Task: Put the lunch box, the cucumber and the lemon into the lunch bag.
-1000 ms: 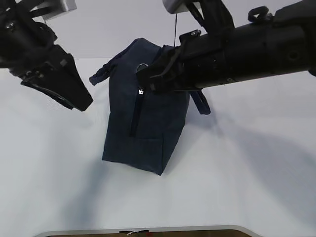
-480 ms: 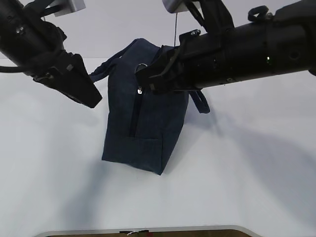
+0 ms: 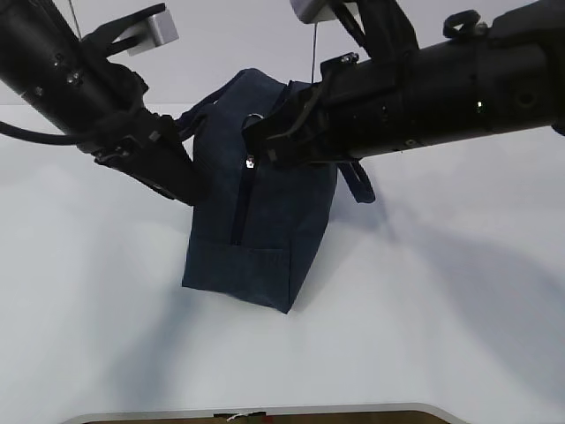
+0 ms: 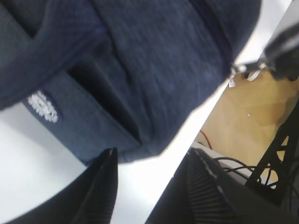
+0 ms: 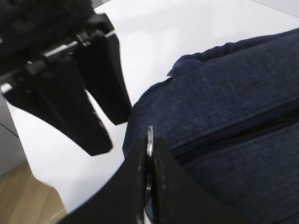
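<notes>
The dark navy lunch bag (image 3: pixel 256 238) stands in the middle of the white table, its zipper running down the near face. My right gripper (image 3: pixel 253 146) is at the bag's top, shut on the silver ring pull (image 5: pixel 149 135) of the zipper. The left gripper (image 3: pixel 188 188) is open, with nothing between its fingers, close beside the bag's upper left side. In the left wrist view the bag (image 4: pixel 154 70) with its white round logo (image 4: pixel 43 106) fills the frame above the open left gripper (image 4: pixel 152 156). The lunch box, the cucumber and the lemon are out of view.
One loop handle (image 3: pixel 357 181) hangs behind the bag on the right, another (image 3: pixel 181 132) on the left. The table's front edge (image 3: pixel 265 411) is near the bottom. Past a table edge I see wooden floor (image 4: pixel 243 112) with cables.
The left arm has moved slightly right and downward, from just left of the bag to right beside its upper left side. The right gripper and the bag have stayed where they were.
</notes>
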### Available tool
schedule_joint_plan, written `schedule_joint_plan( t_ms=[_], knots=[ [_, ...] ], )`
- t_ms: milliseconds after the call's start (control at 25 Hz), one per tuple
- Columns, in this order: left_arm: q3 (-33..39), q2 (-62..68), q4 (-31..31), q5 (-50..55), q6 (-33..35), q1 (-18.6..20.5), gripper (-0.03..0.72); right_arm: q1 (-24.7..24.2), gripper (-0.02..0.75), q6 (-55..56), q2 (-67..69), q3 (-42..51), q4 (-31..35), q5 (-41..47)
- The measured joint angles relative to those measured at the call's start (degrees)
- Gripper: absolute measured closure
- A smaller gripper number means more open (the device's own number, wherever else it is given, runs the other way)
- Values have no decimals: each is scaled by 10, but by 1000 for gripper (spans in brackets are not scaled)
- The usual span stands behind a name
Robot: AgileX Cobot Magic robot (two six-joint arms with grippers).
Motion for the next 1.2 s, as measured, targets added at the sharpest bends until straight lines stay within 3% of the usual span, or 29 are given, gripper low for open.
schedule_joint_plan(
  t_ms=[320, 400, 680, 1200],
  knots=[
    [0, 13, -43, -23, 45, 0, 351, 0, 733, 0, 0, 0, 0, 0],
    [0, 13, -44, -26, 50, 0, 396, 0, 733, 0, 0, 0, 0, 0],
    [0, 13, -45, -28, 60, 0, 676, 0, 733, 0, 0, 0, 0, 0],
    [40, 14, -43, -22, 68, 0, 698, 0, 733, 12, 1, -19, 0, 6]
  ],
)
